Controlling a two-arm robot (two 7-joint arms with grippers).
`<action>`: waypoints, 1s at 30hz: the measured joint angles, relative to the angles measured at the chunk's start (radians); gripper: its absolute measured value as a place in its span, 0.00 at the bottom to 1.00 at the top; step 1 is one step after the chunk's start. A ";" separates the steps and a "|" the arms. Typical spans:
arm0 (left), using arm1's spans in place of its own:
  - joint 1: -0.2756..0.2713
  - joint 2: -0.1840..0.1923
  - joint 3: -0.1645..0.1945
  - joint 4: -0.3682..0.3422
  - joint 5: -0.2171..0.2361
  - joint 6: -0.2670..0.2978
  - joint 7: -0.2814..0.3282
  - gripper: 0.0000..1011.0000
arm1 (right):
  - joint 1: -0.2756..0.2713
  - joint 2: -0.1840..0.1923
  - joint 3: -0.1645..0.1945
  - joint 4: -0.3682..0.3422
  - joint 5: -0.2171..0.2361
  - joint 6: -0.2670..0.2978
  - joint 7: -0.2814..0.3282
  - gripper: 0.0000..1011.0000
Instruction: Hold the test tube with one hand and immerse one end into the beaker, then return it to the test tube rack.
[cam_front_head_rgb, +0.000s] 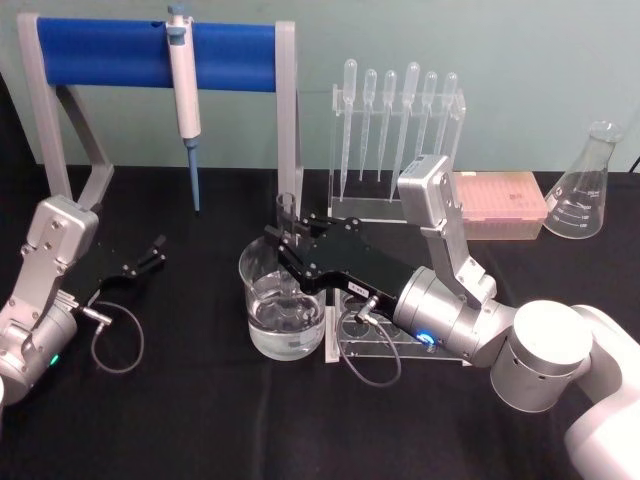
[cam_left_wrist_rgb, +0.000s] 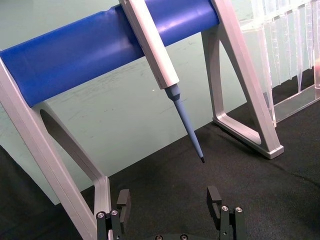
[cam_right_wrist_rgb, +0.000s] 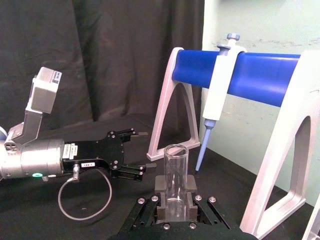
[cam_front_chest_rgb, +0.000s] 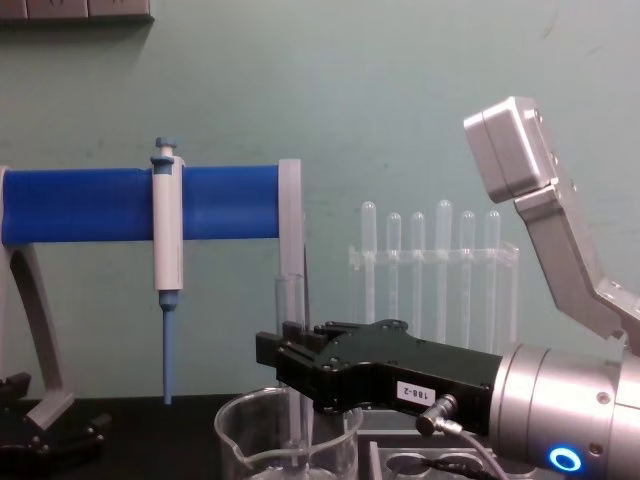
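Note:
The test tube (cam_front_head_rgb: 287, 212) stands upright with my right gripper (cam_front_head_rgb: 284, 251) shut on it, directly over the beaker (cam_front_head_rgb: 284, 305). In the chest view the test tube (cam_front_chest_rgb: 290, 300) runs down past the black fingers (cam_front_chest_rgb: 300, 352) into the beaker (cam_front_chest_rgb: 240, 430), which holds some water. Whether its lower end touches the water I cannot tell. The right wrist view shows the open rim of the test tube (cam_right_wrist_rgb: 175, 172) standing clear above the pads (cam_right_wrist_rgb: 161, 185). My left gripper (cam_front_head_rgb: 150, 254) rests open on the table at the left, also seen from its own wrist as left gripper (cam_left_wrist_rgb: 168, 204).
A blue-barred stand (cam_front_head_rgb: 110, 52) at the back carries a white-and-blue pipettor (cam_front_head_rgb: 184, 90). Behind the beaker is a clear rack of plastic pipettes (cam_front_head_rgb: 400, 120), a pink tip box (cam_front_head_rgb: 500, 200) and a conical flask (cam_front_head_rgb: 585, 185). A clear tube rack (cam_front_head_rgb: 385, 345) lies under my right wrist.

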 joint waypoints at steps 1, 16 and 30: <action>0.000 0.000 0.000 0.000 0.000 0.000 0.000 0.99 | 0.000 0.000 0.000 0.000 0.000 0.000 0.000 0.22; 0.000 0.000 0.000 0.000 0.000 0.000 0.000 0.99 | 0.000 0.000 0.000 0.000 0.000 0.000 0.000 0.22; 0.000 0.000 0.000 0.000 0.000 0.000 0.000 0.99 | 0.000 0.000 0.000 0.000 0.000 0.000 0.000 0.22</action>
